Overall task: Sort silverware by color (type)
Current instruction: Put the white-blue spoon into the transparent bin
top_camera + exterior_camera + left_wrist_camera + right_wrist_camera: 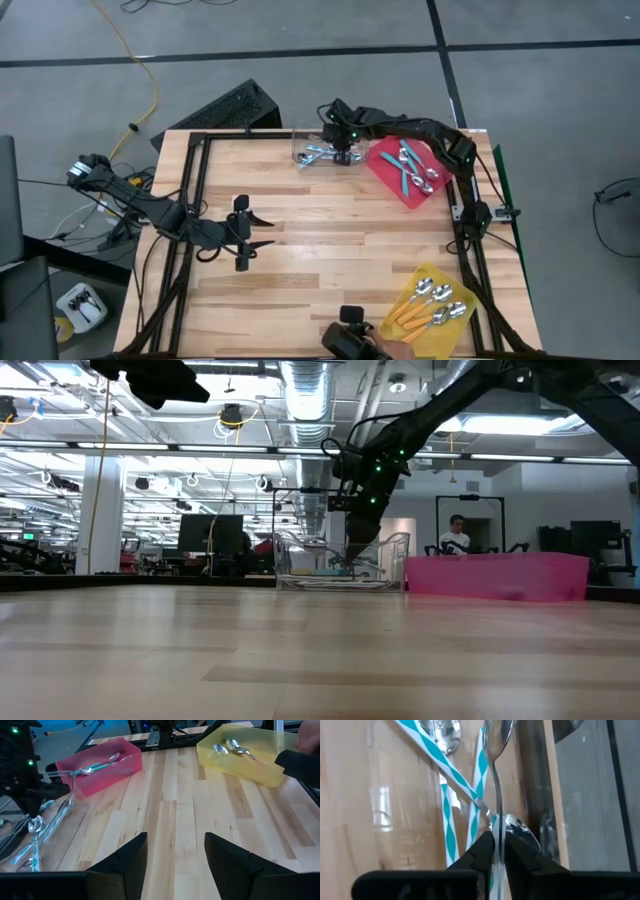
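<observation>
A clear tray (318,150) at the table's far side holds spoons with teal-and-white striped handles (451,815). Right of it, a red tray (388,172) carries teal-handled spoons (410,165). A yellow tray (420,335) at the near right holds orange-handled spoons (420,312). My right gripper (343,152) reaches down into the clear tray, shut on one spoon (497,780) seen edge-on. My left gripper (262,232) hovers open over the bare table left of centre, with nothing between its fingers (130,860). My right gripper pinches the spoon's thin handle (498,827) between its two fingertips. The fingers slant down from the table's right. The spoon runs on past the fingertips, its bowl (35,825) lowest, inside the clear tray. Whether the bowl touches the tray's bottom, I cannot tell.
A dark device (350,338) sits at the near edge with a person's hand (378,347) beside it, close to the yellow tray. A black frame (190,200) borders the table's left, far and right sides. Bare wood lies between the trays.
</observation>
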`<state>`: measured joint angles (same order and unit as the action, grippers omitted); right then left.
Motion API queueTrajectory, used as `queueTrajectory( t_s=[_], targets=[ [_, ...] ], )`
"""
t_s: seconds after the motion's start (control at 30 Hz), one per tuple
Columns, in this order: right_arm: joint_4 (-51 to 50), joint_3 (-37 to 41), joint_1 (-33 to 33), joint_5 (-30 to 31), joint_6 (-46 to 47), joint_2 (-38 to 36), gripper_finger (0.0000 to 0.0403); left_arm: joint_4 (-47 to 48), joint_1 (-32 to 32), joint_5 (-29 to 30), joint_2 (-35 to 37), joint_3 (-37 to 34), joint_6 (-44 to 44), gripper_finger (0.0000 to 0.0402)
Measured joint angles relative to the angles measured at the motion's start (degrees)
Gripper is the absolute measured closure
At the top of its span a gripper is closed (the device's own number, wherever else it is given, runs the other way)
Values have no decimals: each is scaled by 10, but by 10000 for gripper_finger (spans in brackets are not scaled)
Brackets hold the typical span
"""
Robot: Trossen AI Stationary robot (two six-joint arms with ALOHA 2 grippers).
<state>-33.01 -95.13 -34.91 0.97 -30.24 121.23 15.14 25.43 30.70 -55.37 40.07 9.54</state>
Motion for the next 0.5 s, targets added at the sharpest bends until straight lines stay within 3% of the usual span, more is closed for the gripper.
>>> queueTrajectory(
  t_s=[0.5],
  targets=[
    [-13,0,-4,3,4,0,332,0,0,0,0,0,0,221]
  ],
)
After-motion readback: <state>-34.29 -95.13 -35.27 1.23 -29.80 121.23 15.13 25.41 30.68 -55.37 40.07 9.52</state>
